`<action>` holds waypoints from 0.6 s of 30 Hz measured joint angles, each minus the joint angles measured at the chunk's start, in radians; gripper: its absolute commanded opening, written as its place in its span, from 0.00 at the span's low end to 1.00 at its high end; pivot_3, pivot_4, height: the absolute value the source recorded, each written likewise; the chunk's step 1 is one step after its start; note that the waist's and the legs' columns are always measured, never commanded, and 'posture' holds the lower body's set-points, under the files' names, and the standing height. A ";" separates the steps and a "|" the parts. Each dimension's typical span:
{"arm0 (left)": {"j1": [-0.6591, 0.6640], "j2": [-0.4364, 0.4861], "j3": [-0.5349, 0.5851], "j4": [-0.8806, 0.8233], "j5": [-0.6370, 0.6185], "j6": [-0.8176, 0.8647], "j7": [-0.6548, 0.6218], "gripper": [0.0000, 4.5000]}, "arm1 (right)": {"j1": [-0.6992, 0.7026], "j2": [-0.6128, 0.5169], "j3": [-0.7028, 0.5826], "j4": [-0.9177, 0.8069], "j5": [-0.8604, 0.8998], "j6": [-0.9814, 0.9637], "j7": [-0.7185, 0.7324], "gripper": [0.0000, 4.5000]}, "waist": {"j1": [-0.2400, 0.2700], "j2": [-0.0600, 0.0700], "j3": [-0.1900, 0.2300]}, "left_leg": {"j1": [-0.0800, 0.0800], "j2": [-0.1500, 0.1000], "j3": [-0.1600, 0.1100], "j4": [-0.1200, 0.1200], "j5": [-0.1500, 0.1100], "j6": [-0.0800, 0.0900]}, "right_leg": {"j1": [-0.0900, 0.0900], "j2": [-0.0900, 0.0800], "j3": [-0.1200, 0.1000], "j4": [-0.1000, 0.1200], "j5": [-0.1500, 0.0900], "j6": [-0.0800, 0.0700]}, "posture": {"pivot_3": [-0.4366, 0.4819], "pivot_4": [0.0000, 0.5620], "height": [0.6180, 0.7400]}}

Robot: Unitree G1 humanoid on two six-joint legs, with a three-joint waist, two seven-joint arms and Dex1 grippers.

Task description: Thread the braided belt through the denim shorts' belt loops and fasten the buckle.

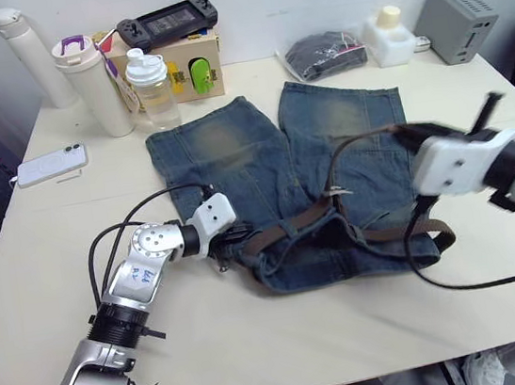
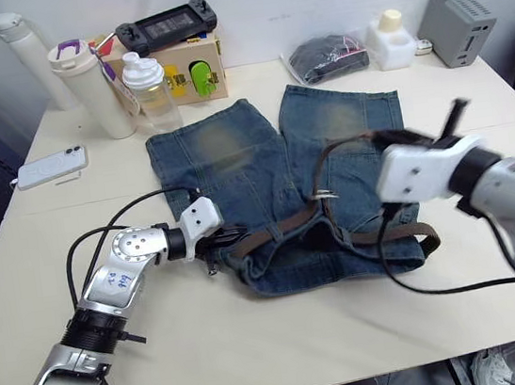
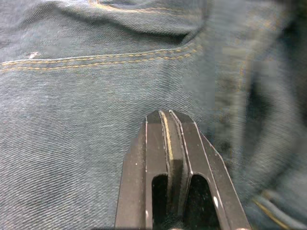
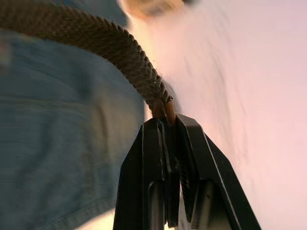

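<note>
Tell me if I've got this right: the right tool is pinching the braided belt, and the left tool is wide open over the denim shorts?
Not quite. The left tool is shut, its two fingers pressed together against the denim shorts, as the left wrist view shows. The rest holds: the right tool is pinching the braided belt.

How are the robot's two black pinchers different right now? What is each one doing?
The right end effector is shut on the braided belt, pinching its brown end. The left end effector is shut too, but grips nothing that I can see; its tip rests against the denim shorts. The right one is raised above the shorts' right side, while the left one sits low at the waistband's left end. Both have two black fingers.
</note>
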 measured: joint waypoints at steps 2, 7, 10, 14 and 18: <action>-0.023 -0.004 0.027 -0.012 -0.031 0.019 -0.011 0.01 | -0.028 0.007 0.056 -0.020 -0.007 -0.007 0.006 0.00 | -0.001 0.000 0.000 | -0.001 0.000 -0.001 0.000 0.000 0.000 | -0.001 0.000 -0.001 0.000 0.000 0.000 | 0.48 0.27 0.59; -0.070 -0.017 0.132 -0.154 -0.214 0.161 -0.065 0.29 | -0.059 0.050 0.158 -0.028 -0.063 -0.005 -0.002 0.00 | -0.003 0.000 0.000 | -0.003 0.000 -0.003 0.001 0.000 0.000 | 0.000 0.000 -0.001 -0.001 0.000 0.000 | 0.48 0.27 0.59; -0.093 -0.057 0.162 -0.233 -0.281 0.227 -0.043 0.56 | -0.061 0.058 0.174 -0.016 -0.083 -0.006 -0.008 0.00 | -0.001 0.000 0.000 | -0.003 0.000 -0.005 0.002 0.000 0.000 | 0.001 0.000 -0.001 -0.001 0.000 0.000 | 0.48 0.27 0.59; -0.100 -0.126 0.128 -0.275 -0.286 0.257 0.022 0.64 | -0.079 0.067 0.182 -0.005 -0.101 -0.006 -0.011 0.00 | -0.003 0.000 0.000 | -0.003 0.000 -0.005 0.003 0.000 0.000 | 0.001 0.000 -0.001 -0.001 0.000 0.000 | 0.48 0.27 0.59; -0.099 -0.151 0.096 -0.280 -0.271 0.260 0.056 0.64 | -0.080 0.072 0.184 0.007 -0.107 -0.005 -0.011 0.00 | -0.004 0.000 0.000 | -0.003 0.000 -0.005 0.003 0.000 0.000 | 0.001 0.000 -0.001 -0.001 0.000 0.000 | 0.48 0.27 0.59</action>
